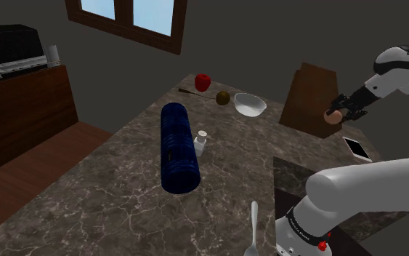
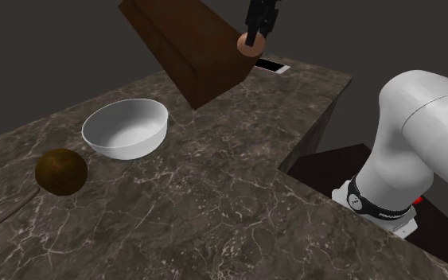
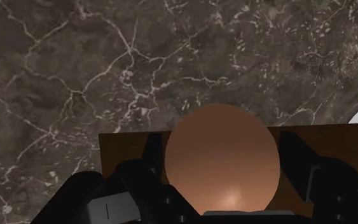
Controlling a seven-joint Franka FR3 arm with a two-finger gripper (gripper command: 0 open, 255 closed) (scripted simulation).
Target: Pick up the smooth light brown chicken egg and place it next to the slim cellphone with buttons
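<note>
We see dim, flat lighting in all three views. The window [image 1: 126, 16] is the brightest patch in the shoulder view. The egg [image 3: 222, 159] carries one soft highlight. The white bowl [image 2: 126, 127] is shaded inside. Shadows on the marble counter [image 1: 123, 196] are faint; the walls [image 1: 268, 29] are dark grey.

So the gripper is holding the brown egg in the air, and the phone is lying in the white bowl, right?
No. The gripper holds the egg in the air, but the phone lies on the counter beside the box, not in the bowl, as the second exterior view shows.
</note>
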